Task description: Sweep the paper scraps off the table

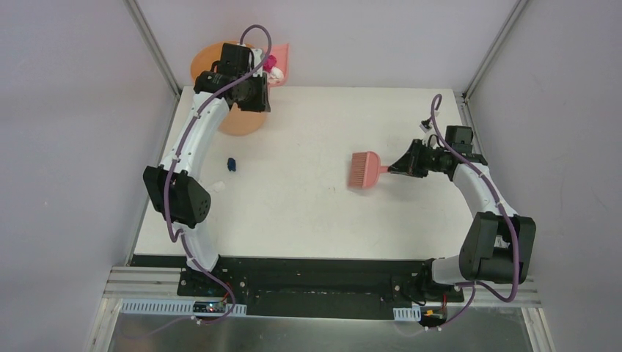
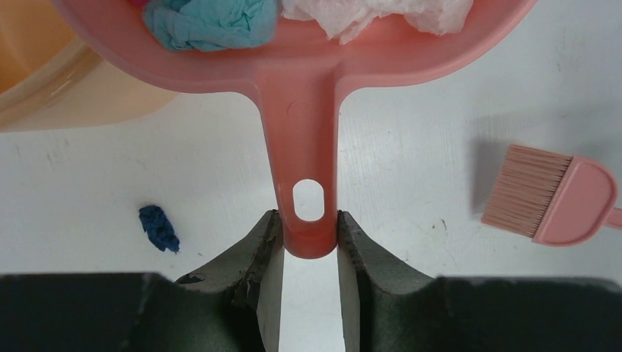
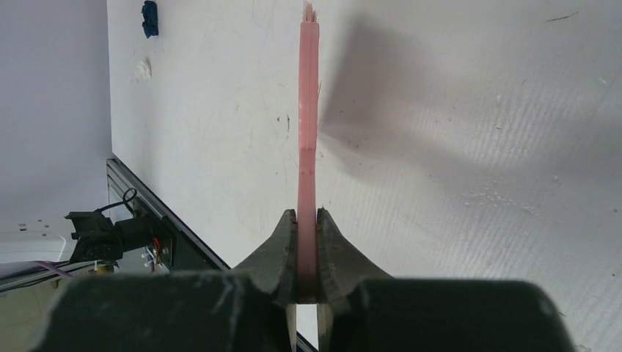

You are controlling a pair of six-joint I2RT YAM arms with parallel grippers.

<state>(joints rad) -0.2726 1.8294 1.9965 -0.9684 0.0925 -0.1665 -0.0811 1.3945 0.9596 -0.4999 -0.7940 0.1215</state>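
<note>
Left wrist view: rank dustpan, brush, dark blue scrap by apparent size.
1. dustpan: largest, even cropped at the top; it is also nearest the camera.
2. brush: handle cut off at the frame edge.
3. dark blue scrap: clearly smallest.

Right pincer [image 1: 400, 167] gripping brush [image 1: 363, 170] over worktop [image 1: 308, 213], dustpan [image 1: 282, 62] at bucket [image 1: 238, 123], far-left corner, blue scrap [image 1: 232, 164] near left edge

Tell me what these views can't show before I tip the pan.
- Dustpan contents: the left wrist view's top edge cuts them off, and in the top view the left arm covers part of the pan.
- Bucket interior: hidden under that arm in the top view.
- Brush bristles: seen edge-on in the right wrist view.
- White scrap: too small to identify.
</note>
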